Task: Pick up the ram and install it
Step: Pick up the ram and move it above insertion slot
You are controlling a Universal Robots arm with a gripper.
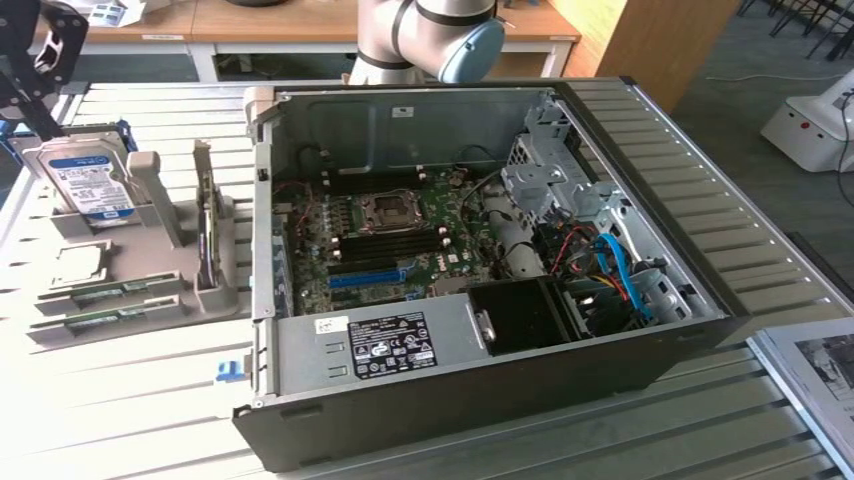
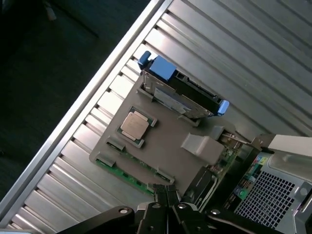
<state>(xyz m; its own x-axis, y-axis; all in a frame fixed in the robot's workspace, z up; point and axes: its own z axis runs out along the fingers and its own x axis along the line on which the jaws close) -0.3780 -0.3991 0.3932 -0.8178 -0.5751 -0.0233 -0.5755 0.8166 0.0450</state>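
Observation:
Two ram sticks (image 1: pixel 114 292) (image 1: pixel 107 320), thin green boards, lie flat in slots at the front of a grey holder (image 1: pixel 174 250) on the exterior view's left. In the wrist view the outer ram stick (image 2: pixel 127 175) runs along the holder's edge (image 2: pixel 165 151). My gripper (image 1: pixel 43 55) hangs high above the holder's far left corner, apart from it. The wrist view has its fingers (image 2: pixel 165 191) pressed together with nothing between them, over the holder's ram side. The open computer case (image 1: pixel 667 330) lies in the middle, with the motherboard's black memory slots (image 1: pixel 390 240) below the processor socket (image 1: pixel 390 207).
The holder also carries an upright hard drive (image 1: pixel 87 180) (image 2: pixel 183 92), a square silver processor (image 1: pixel 78 262) (image 2: pixel 135 124) and an upright card (image 1: pixel 207 225). A blue slot (image 1: pixel 367 277) sits on the motherboard. The arm's base (image 1: pixel 427 40) stands behind the case. The table edge (image 2: pixel 97 92) runs near the holder.

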